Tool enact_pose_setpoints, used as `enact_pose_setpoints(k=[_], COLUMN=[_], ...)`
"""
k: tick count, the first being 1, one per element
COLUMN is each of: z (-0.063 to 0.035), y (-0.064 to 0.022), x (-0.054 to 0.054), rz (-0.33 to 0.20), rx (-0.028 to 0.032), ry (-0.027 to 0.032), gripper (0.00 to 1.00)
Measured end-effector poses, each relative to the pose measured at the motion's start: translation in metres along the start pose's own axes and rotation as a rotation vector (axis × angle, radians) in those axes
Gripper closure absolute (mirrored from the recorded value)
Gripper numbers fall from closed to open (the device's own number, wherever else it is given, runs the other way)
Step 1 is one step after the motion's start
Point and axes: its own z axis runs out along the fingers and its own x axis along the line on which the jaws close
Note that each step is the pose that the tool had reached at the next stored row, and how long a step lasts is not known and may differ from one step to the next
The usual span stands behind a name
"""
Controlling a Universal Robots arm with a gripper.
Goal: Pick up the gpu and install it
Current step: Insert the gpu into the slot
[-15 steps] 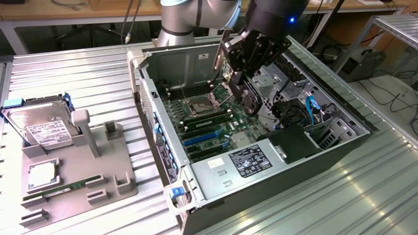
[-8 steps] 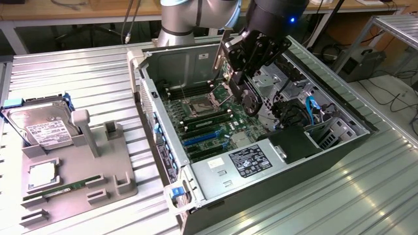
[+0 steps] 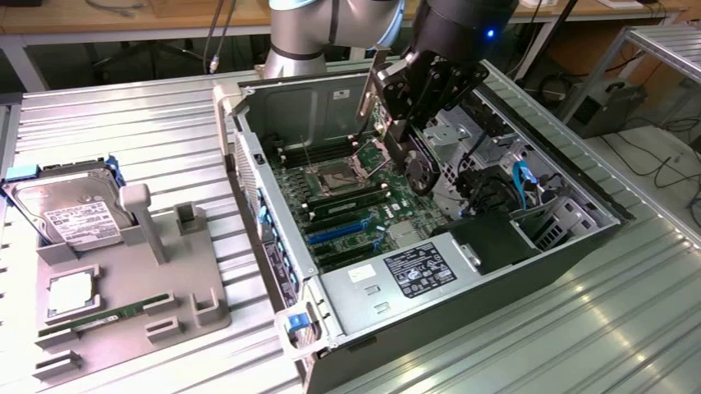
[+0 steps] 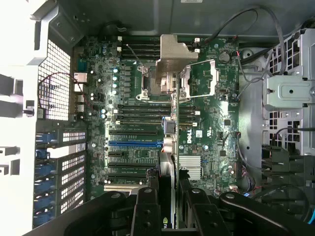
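Observation:
The gpu [image 3: 418,168] hangs edge-on inside the open computer case [image 3: 274,246], above the motherboard [image 3: 362,205]. My gripper [image 3: 429,86] is shut on its top edge, and the silver bracket [image 3: 370,82] sticks up at the end toward the case's far wall. In the wrist view the gpu [image 4: 167,157] is a thin strip running from between my fingers [image 4: 146,199] to its bracket [image 4: 174,61], over the CPU socket area. It is still clear of the board.
A grey holder [image 3: 131,287] on the exterior view's left carries a silver hard drive [image 3: 71,213], a CPU [image 3: 68,294] and a green RAM stick [image 3: 104,316]. Drive cages and cables [image 3: 526,197] crowd the case's right side; the power supply [image 3: 422,271] sits at its near end.

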Motion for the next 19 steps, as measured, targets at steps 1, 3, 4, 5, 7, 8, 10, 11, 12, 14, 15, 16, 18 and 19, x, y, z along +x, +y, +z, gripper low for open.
enact_pose_setpoints(k=[1,3,4,5,7,8,10,11,12,14,15,16,18,19], z=[0.0000,0.0001,0.0002,0.0002,0.0004,0.0005,0.0006,0.0007,0.0008,0.0012,0.0013,0.0016,0.0020,0.0022], y=[0.0000,0.0000,0.0000,0.0000,-0.0001,0.0000,-0.0001,-0.0001,-0.0001,-0.0001,-0.0001,-0.0002,-0.0002,-0.0002], x=[0.0000,0.0000,0.0001,0.0001,0.0001,0.0001,0.0001,0.0001,0.0001,0.0001,0.0001,0.0001,0.0001,0.0001], rz=[0.000,-0.028,-0.055,-0.075,-0.115,-0.134,-0.181,-0.199,-0.218,-0.261,-0.287,-0.307,-0.351,-0.368], rx=[0.0000,0.0003,0.0003,0.0004,0.0004,0.0005,0.0006,0.0007,0.0008,0.0008,0.0010,0.0010,0.0012,0.0013], ry=[0.0000,-0.0013,0.0014,0.0036,0.0080,0.0103,0.0154,0.0175,0.0196,0.0244,0.0273,0.0293,0.0342,0.0360], gripper=[0.74,0.74,0.74,0.74,0.74,0.74,0.74,0.74,0.74,0.74,0.74,0.74,0.74,0.74])
